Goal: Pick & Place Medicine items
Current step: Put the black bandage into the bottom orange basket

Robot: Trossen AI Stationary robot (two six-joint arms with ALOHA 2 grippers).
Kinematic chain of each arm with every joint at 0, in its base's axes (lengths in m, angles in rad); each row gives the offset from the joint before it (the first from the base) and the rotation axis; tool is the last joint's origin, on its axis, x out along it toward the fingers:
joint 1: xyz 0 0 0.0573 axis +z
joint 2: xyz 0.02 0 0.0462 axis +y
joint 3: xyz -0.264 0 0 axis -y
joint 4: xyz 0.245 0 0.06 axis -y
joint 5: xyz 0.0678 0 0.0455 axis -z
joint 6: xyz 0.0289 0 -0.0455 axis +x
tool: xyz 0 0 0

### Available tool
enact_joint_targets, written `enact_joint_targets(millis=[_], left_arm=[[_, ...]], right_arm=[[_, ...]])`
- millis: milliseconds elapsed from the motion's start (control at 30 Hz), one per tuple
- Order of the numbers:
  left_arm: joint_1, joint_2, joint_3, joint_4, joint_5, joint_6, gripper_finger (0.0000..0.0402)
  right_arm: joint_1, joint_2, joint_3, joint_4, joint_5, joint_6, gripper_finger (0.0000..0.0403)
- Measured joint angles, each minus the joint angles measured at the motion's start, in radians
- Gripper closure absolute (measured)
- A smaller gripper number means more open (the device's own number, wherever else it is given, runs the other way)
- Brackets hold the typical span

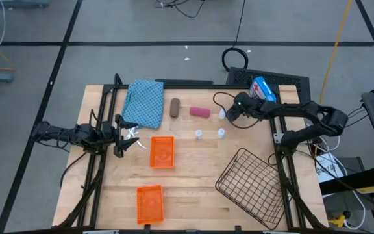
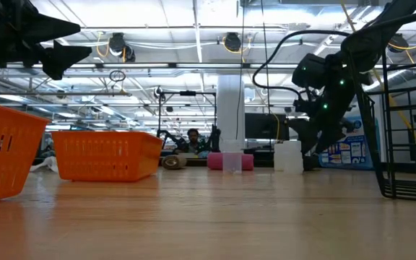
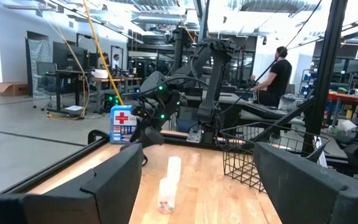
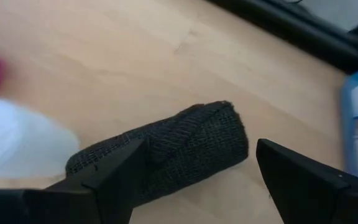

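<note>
A brown cylinder [image 1: 174, 107], a pink cylinder [image 1: 200, 112] and three white vials [image 1: 222, 114] [image 1: 199, 134] [image 1: 221, 133] lie on the wooden table's far half. My right gripper [image 1: 230, 116] is open, low at the far right, and hides the black cylinder in the high view. The right wrist view shows the black cylinder [image 4: 166, 155] lying on the table between the fingers [image 4: 202, 144], with a white vial [image 4: 17, 146] beside it. My left gripper [image 1: 130, 138] waits open and empty at the table's left, above the table. My right gripper stands with one finger [image 4: 114, 171] over one end of the black cylinder and the other finger [image 4: 303, 174] apart from the other end [image 4: 235, 134]. I cannot tell whether the first finger touches it. The cylinder lies flat on the table.
A blue cloth [image 1: 145, 104] lies at the far left. Two orange baskets [image 1: 162, 151] [image 1: 150, 203] stand at the middle and near edge. A wire basket [image 1: 252, 185] stands tilted at the near right. A blue-and-white box with a red cross [image 1: 263, 89] stands inside the far right corner.
</note>
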Motion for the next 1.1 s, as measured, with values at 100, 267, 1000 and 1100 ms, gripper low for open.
enact_joint_targets(millis=[100, 267, 1000, 1100], left_arm=[[0.0, 0.0, 0.0, 0.0, 0.0, 0.0, 0.0092], [0.0, 0.0, 0.0, 0.0, 0.0, 0.0, 0.0091], [0.0, 0.0, 0.0, 0.0, -0.001, 0.0, 0.0092], [0.0, 0.0, 0.0, 0.0, -0.001, 0.0, 0.0092]], right_arm=[[0.015, -0.017, 0.0, -0.033, -0.088, 0.008, 0.0104], [0.037, -0.069, 0.0, -0.13, -0.213, 0.042, 0.0104], [0.132, -0.291, -0.003, -0.156, -0.157, -0.507, 0.0115], [0.155, -0.241, -0.002, -0.144, -0.156, -0.637, 0.0119]])
